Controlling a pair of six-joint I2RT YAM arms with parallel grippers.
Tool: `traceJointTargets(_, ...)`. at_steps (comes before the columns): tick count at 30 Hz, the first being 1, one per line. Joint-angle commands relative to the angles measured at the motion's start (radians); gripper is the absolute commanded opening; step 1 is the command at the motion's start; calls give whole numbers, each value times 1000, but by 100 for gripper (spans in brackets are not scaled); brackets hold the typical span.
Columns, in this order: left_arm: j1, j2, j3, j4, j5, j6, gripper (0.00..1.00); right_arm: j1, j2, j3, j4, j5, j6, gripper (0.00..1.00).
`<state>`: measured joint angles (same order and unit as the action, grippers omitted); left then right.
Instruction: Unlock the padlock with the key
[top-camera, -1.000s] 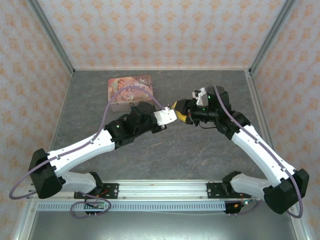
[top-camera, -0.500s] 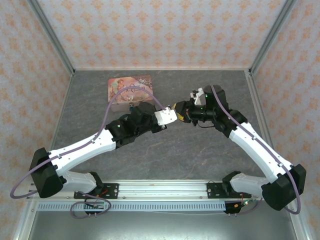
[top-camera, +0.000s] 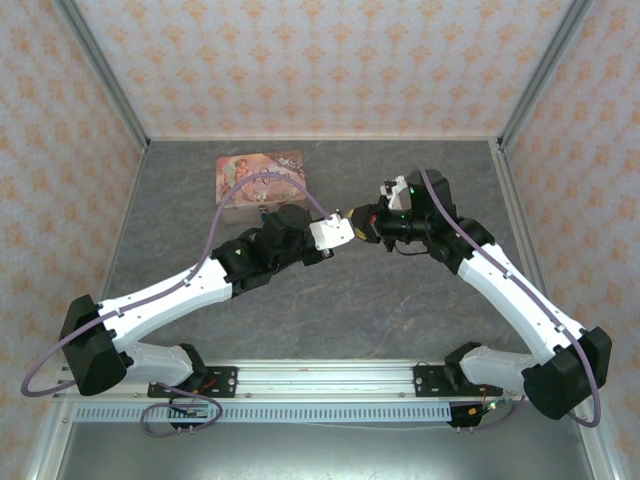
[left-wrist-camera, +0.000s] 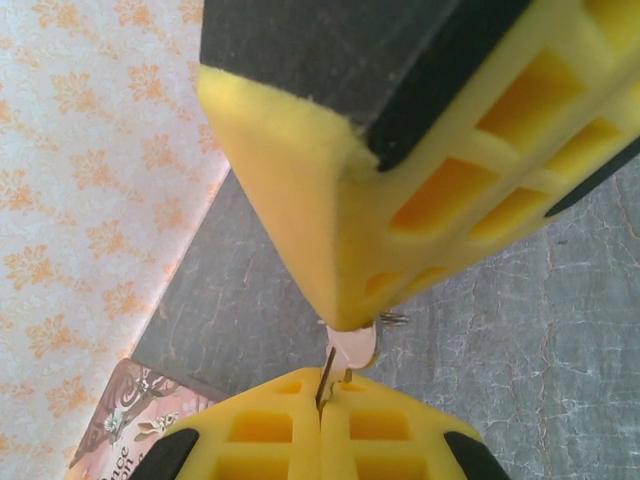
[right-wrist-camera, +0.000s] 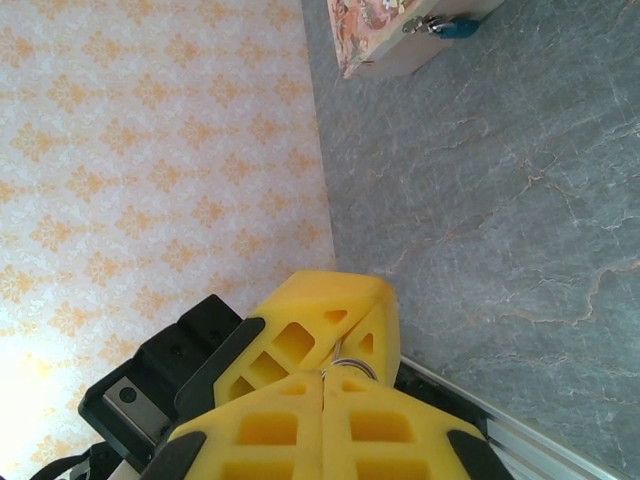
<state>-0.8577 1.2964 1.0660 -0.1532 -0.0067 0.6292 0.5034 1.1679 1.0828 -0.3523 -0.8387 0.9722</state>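
Aloft, left hand (left-wrist-camera: 322, 390), right hand (right-wrist-camera: 326, 378), both clamped on pale key (left-wrist-camera: 352, 346) — tiny blue padlock (right-wrist-camera: 458, 27) on pink tin (right-wrist-camera: 372, 25).

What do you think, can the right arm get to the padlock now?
Probably not yet. The right gripper is shut on the key with the left gripper, and the left arm lies across the front of the tin, where the padlock hangs.

Two white-shelled arms with black joints and black bases, the left arm (top-camera: 170, 292) at lower left of the overhead frame and the right arm (top-camera: 515, 300) at lower right, each trail a lilac cable (top-camera: 24, 378). A green light (top-camera: 410, 190) glows on the right wrist. Close up, the left gripper (left-wrist-camera: 320, 398) shows yellow fingers cut with rectangular pockets and trimmed in black.
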Motion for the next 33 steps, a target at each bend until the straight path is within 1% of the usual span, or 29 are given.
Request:
traceJointTargets(1,-11,-9,23,12,-7,-4,10,4,-3,28,-42,2,13,1)
traceJointTargets(8,-6,-75,-37,25,2,-75,32,4,-54,-3,-19,58,-60,0)
traceJointTargets(10,6,-111,-67,29,20,-128,38,5,-80,-25,16,73,-87,0)
traceJointTargets(12,29,-154,-100,47,63,-199,42,4,-107,-51,59,96,-117,0)
traceJointTargets(13,43,-180,-120,65,85,-254,43,5,-122,-70,92,106,-127,0)
traceJointTargets(15,76,-233,-161,119,166,-373,46,5,-148,-112,182,120,-142,0)
traceJointTargets(16,90,-259,-191,171,190,-458,50,4,-163,-136,241,125,-142,0)
traceJointTargets(17,104,-282,-220,226,206,-549,55,4,-177,-162,307,129,-142,0)
traceJointTargets(18,112,-297,-235,262,225,-616,58,4,-187,-183,363,132,-140,0)
traceJointTargets(20,118,-310,-244,307,212,-762,64,5,-200,-225,488,140,-125,0)
traceJointTargets(22,121,-306,-212,293,215,-908,66,4,-198,-270,631,143,-98,0)
traceJointTargets(24,123,-297,-180,289,222,-1024,67,5,-183,-298,759,141,-74,0)
traceJointTargets(28,137,-272,-132,331,249,-1262,76,5,-150,-338,976,145,-26,0)
traceJointTargets(30,149,-250,-110,351,268,-1373,78,6,-138,-347,1051,142,-6,0)
traceJointTargets(33,159,-210,-89,429,317,-1508,79,15,-132,-352,1109,133,11,0)
